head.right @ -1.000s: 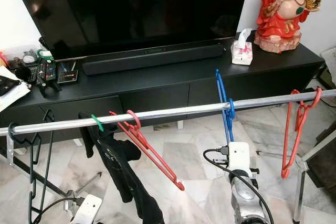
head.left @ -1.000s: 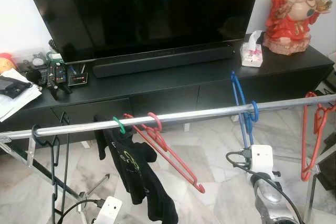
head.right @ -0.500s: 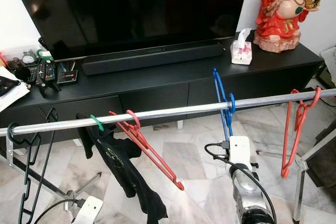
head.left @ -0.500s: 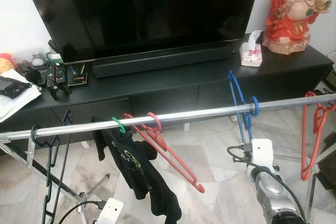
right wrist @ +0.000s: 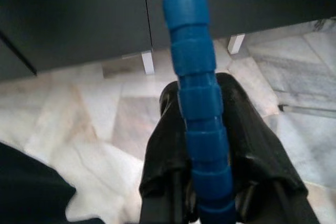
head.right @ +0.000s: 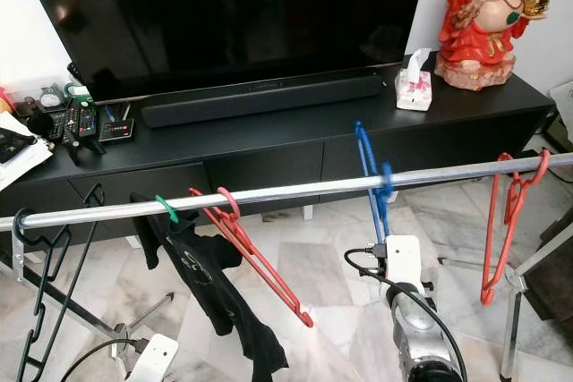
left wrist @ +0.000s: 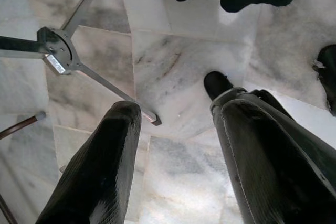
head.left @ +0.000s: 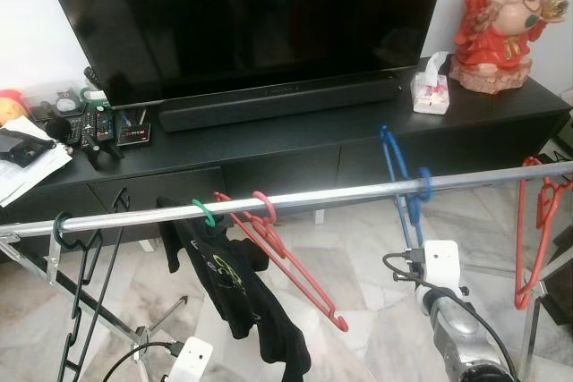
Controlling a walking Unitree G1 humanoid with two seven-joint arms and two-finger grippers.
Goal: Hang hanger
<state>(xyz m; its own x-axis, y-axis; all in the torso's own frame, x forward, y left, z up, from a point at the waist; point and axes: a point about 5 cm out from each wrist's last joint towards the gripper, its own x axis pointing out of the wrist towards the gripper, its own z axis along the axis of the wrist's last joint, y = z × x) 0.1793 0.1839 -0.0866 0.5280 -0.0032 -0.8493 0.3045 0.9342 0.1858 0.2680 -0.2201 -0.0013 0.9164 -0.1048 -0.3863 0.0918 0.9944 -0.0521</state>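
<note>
right tool [right wrist: 210, 182] clamps the blue hanger [head.left: 400, 187], whose hook now sits over the rail [head.left: 295, 196], slid leftward from before; hanging looks near done. left tool [left wrist: 173, 145] hangs wide, idle.

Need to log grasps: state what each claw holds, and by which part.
Right claw is shut on the blue hanger, gripping its near shoulder end; the hook is over the rail. Left claw is open, holding nothing.
</note>
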